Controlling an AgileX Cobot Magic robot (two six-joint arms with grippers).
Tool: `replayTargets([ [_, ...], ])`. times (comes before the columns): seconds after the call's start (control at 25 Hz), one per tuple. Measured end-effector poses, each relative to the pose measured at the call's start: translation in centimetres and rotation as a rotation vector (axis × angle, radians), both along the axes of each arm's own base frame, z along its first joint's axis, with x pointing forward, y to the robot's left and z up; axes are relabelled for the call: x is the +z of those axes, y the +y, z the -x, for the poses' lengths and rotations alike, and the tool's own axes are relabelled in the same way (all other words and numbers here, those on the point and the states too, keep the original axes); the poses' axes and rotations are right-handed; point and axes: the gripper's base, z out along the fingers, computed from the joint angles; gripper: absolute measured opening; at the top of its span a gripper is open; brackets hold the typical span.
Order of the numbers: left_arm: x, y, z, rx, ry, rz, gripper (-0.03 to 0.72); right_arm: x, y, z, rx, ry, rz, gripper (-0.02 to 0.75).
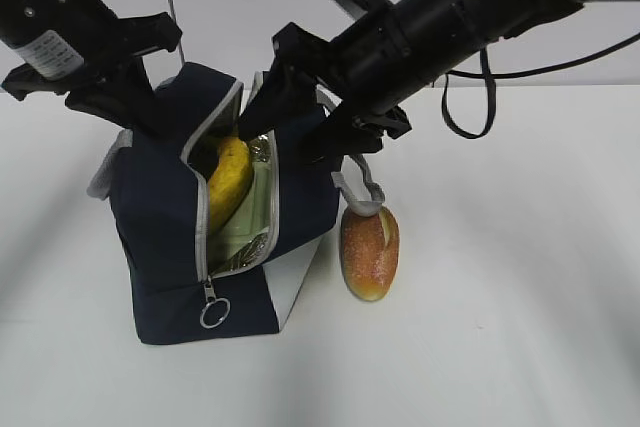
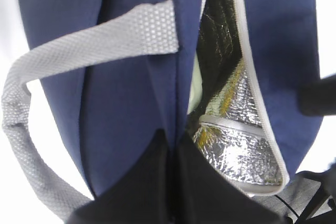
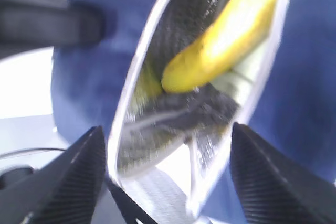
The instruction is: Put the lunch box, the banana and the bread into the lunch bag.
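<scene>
While the lunch bag is standing unzipped on the table, the banana is lying inside over a pale green lid. Bread is resting outside, beside it. Left gripper is pinching the bag's edge; right gripper is spread wide, holding nothing.

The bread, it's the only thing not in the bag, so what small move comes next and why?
Probably the right gripper, open above the bag, swings to the bread lying outside it. The banana is inside already, and the left gripper holds the opening apart.
</scene>
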Motion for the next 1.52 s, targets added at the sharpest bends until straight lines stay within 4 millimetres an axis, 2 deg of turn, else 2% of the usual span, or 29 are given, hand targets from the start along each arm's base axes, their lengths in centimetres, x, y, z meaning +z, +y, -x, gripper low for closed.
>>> replayTargets([
  [0.08,0.0,0.0,0.0,0.0,0.0,0.0,-0.002,0.7,-0.7,1.2,-0.007,-0.024,0.029,0.545],
  [0.2,0.0,0.0,0.0,0.0,0.001,0.0,-0.002,0.3,-1.8,2.8,-0.037,-0.033,0.081,0.545],
  [0.48,0.0,0.0,0.0,-0.001,0.001,-0.003,-0.002,-2.9,-4.3,6.4,-0.154,-0.02,0.163,0.545],
  [0.64,0.0,0.0,0.0,-0.001,0.001,-0.003,-0.002,-4.7,-5.1,7.5,-0.173,-0.004,0.214,0.545],
  [0.8,0.0,0.0,0.0,-0.001,0.001,-0.003,-0.002,-5.5,-5.4,7.6,-0.16,-0.009,0.256,0.545],
  [1.08,0.0,0.0,0.0,-0.001,0.001,-0.004,-0.002,-8.1,-5.3,6.5,-0.187,0.007,0.305,0.546],
  [1.32,0.0,0.0,0.0,-0.001,0.002,-0.004,-0.002,-9.0,-5.5,5.4,-0.249,-0.04,0.325,0.636],
  [1.52,0.0,0.0,0.0,-0.002,0.002,-0.004,-0.002,-10.0,-5.6,4.5,-0.309,-0.075,0.344,0.65],
])
